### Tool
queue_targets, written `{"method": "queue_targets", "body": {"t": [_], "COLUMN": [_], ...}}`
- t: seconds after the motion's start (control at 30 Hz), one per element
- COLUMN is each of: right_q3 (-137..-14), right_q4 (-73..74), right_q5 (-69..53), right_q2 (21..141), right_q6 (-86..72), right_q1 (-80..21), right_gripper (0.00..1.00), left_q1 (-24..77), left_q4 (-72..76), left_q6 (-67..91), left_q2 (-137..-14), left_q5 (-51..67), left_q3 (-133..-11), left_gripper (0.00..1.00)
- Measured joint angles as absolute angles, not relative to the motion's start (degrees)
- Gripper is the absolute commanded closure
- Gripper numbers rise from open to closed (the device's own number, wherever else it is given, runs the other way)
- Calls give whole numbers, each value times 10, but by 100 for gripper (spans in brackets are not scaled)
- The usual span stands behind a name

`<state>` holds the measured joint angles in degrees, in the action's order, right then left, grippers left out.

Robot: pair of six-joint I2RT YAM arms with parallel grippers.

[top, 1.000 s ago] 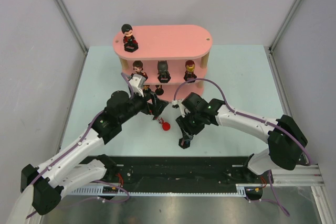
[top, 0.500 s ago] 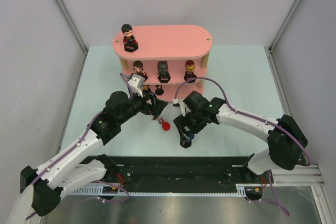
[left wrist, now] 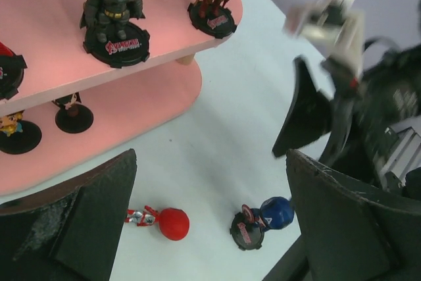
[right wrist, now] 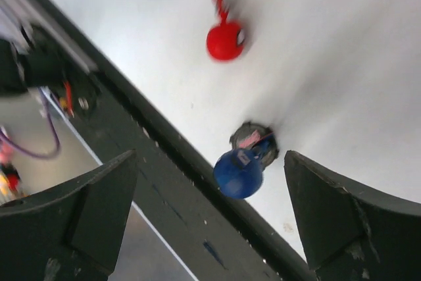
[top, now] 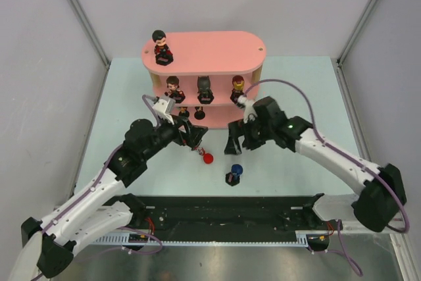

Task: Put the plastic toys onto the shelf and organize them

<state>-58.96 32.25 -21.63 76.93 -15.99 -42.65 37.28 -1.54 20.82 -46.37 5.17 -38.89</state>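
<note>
Both sets of fingers spread wide, holding nothing: blue-headed fig [right wrist: 242, 162] stands on the table [top: 296, 97] in the gap ahead of the right gripper [top: 238, 144], red-headed fig [left wrist: 161, 222] lies tipped by the left gripper [left wrist: 210, 162], prob light, hard, slick, top-heavy plastic, so pinch body/base, not the head.

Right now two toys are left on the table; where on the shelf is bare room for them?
The top board is bare from the dark-haired figurine at its left end rightward. The middle board is crowded: the black figurine with one either side.
</note>
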Motion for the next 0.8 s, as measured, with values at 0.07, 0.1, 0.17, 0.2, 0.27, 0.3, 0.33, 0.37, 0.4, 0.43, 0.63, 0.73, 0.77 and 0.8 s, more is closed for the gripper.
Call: {"method": "queue_targets", "body": {"t": [0.07, 0.1, 0.17, 0.2, 0.27, 0.3, 0.33, 0.37, 0.4, 0.43, 0.63, 0.73, 0.77, 0.8], "right_q3": [-590, -590, -591, -592, -592, -592, -592, -592, -591, -590, -582, -575, -573, -570], "right_q4": [310, 308, 308, 310, 316, 319, 322, 326, 329, 331, 342, 350, 352, 354], "right_q5": [-213, -206, -181, -165, -140, -132, -126, -122, -117, -113, -107, -108, -108, -110], "right_q2": [728, 705, 668, 651, 624, 616, 611, 607, 603, 600, 585, 579, 577, 575], "right_q6": [-185, -196, -215, -225, -240, -246, -250, -254, -256, -258, -259, -259, -258, -258], "right_q1": [-389, -368, -337, -320, -293, -281, -273, -265, -259, -255, -236, -222, -218, -211], "right_gripper": [3, 2, 2, 2, 2, 2, 2, 2, 2, 2, 2, 2, 2, 2], "left_q1": [373, 373, 373, 374, 376, 381, 388, 400, 411, 429, 527, 559, 567, 573], "left_q4": [-4, 5, 28, 41, 68, 88, 101, 115, 123, 133, 166, 182, 187, 193], "left_q6": [205, 204, 203, 199, 190, 179, 171, 160, 149, 135, 60, 33, 26, 21], "left_q2": [-452, -449, -449, -453, -474, -490, -508, -527, -540, -555, -620, -646, -652, -657], "left_q5": [53, 55, 66, 77, 103, 122, 136, 147, 154, 159, 166, 160, 157, 154], "left_q3": [-380, -374, -363, -357, -347, -343, -340, -334, -329, -323, -305, -304, -303, -301], "left_gripper": [0, 0, 0, 0, 0, 0, 0, 0, 0, 0, 0, 0, 0, 0]}}
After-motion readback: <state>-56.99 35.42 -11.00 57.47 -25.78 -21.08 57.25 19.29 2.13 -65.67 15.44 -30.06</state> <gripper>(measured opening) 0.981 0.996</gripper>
